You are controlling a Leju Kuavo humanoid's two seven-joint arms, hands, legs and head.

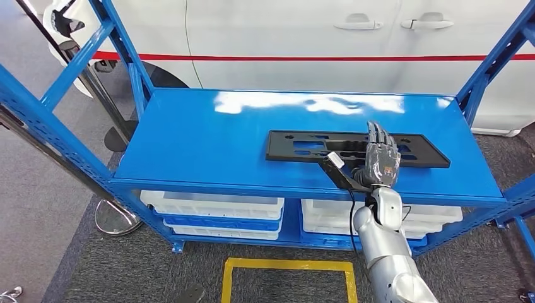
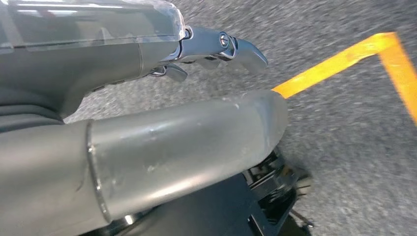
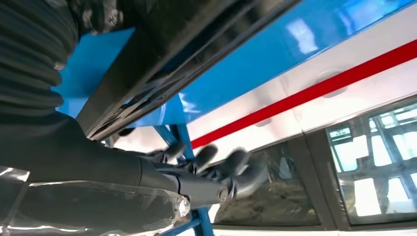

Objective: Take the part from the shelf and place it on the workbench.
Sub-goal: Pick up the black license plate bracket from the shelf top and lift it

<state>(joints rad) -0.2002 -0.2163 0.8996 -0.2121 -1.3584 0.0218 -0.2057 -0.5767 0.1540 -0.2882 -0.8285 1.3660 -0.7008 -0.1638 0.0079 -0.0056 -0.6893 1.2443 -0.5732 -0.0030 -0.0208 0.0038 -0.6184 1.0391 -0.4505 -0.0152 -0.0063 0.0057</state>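
A long flat black part (image 1: 303, 146) with cut-outs lies on the blue shelf top (image 1: 208, 145), right of the middle. My right hand (image 1: 380, 158) reaches in from the front, its fingers stretched flat over the right half of the part. In the right wrist view, the part's dark edge (image 3: 162, 64) runs just beside my right hand (image 3: 206, 167), whose fingers are spread and blurred and are not wrapped around it. My left hand (image 2: 187, 113) hangs over grey carpet, holding nothing, thumb and fingers apart.
White bins (image 1: 214, 208) sit on the lower shelf level. Blue uprights (image 1: 135, 69) frame the shelf on both sides. A white car with a red stripe (image 1: 315, 38) stands behind. Yellow floor tape (image 1: 287, 265) marks the carpet in front, and a stanchion base (image 1: 113, 218) stands at the left.
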